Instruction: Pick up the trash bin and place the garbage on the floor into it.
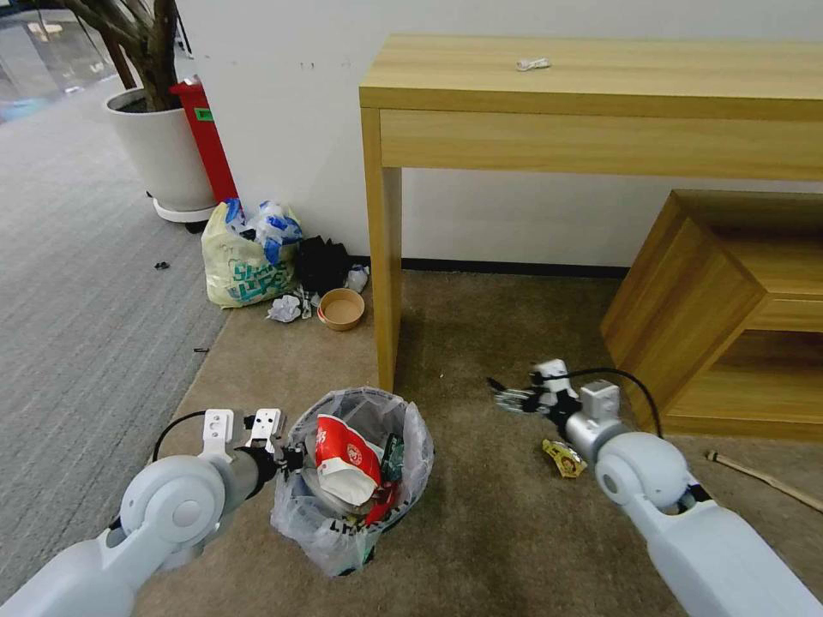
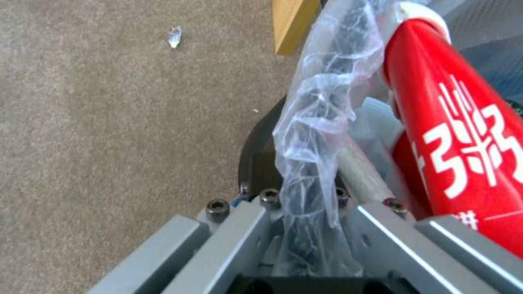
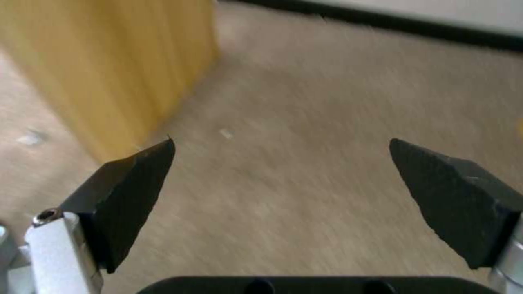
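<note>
My left gripper (image 2: 305,212) is clamped on the trash bin's (image 1: 360,506) bag-lined rim, the bin standing on the beige carpet (image 1: 480,343) just before the desk leg (image 1: 384,274). My right gripper (image 3: 280,204), fingers apart, hovers beyond that leg; a yellow wrapper (image 1: 563,457), I think, lies just beneath its wrist.

Two glossy white-grey rounded arms with ball-like joints, looping black cables at each wrist. Left gripper (image 2: 305,228): grey metal bars, dark hex-socket screws. Right gripper (image 3: 280,204): black wedge-shaped fingertips (image 3: 130,196) on silver mounts.
</note>
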`<state>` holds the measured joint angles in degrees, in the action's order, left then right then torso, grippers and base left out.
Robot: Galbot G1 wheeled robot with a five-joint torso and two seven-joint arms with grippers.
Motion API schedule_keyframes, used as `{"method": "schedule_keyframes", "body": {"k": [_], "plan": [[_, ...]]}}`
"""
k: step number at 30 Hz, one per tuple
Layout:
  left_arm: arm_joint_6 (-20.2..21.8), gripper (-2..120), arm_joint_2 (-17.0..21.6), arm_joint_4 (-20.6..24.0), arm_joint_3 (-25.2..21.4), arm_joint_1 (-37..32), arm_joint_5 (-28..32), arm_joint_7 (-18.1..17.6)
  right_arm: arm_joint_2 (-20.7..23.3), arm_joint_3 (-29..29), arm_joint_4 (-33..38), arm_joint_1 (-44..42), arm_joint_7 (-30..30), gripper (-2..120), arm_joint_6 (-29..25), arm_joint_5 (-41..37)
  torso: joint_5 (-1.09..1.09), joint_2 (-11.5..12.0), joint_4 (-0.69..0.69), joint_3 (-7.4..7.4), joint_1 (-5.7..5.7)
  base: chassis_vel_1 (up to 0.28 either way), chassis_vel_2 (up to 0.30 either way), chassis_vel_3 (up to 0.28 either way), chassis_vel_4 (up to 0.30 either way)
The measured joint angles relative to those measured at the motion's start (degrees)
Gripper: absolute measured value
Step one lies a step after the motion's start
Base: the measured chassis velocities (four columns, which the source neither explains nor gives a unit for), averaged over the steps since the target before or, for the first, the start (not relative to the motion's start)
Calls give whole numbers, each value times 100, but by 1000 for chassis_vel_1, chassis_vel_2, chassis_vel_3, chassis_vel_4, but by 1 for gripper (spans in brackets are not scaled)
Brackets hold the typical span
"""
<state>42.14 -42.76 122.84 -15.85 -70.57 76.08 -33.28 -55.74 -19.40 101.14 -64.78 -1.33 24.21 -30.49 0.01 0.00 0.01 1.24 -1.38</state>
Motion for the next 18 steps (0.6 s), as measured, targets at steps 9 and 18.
{"method": "schedule_keyframes", "body": {"k": [9,18], "plan": [[0,0,-20,12,0,15,-3,37,-135,-88,-2109,331,-257,100,-324,-110,-2,-1,0,1,0,0,0,0,0],[0,0,-32,-29,85,67,-14,85,-259,39,-3187,663,-371,100,-269,-211,0,-1,0,0,0,0,0,0,0]]}}
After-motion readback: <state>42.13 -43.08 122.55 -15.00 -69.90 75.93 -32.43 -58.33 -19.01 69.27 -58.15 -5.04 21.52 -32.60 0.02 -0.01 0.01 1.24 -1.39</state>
